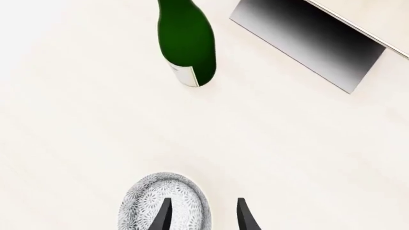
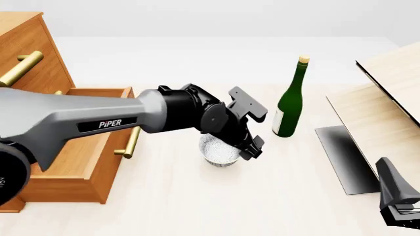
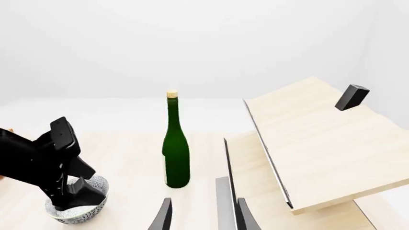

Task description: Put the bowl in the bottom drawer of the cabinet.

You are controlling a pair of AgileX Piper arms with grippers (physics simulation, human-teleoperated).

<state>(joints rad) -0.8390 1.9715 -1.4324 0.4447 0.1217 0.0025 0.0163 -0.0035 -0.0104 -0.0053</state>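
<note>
The speckled white bowl (image 2: pixel 219 152) stands on the table, just right of the open bottom drawer (image 2: pixel 78 155) of the orange-brown cabinet (image 2: pixel 29 54). My left gripper (image 2: pixel 247 147) is down at the bowl's right rim. In the left wrist view the bowl (image 1: pixel 147 199) has one finger inside it and the other outside, so the left gripper (image 1: pixel 204 216) is open astride the rim. My right gripper (image 2: pixel 388 174) rests at the near right; in its own view the right gripper (image 3: pixel 203 218) is open and holds nothing.
A tall green bottle (image 2: pixel 290 101) stands right of the bowl. A pale wood panel structure (image 2: pixel 387 113) with a dark grey plate (image 2: pixel 345 157) fills the right side. The drawer's brass handle (image 2: pixel 131 142) points toward the bowl.
</note>
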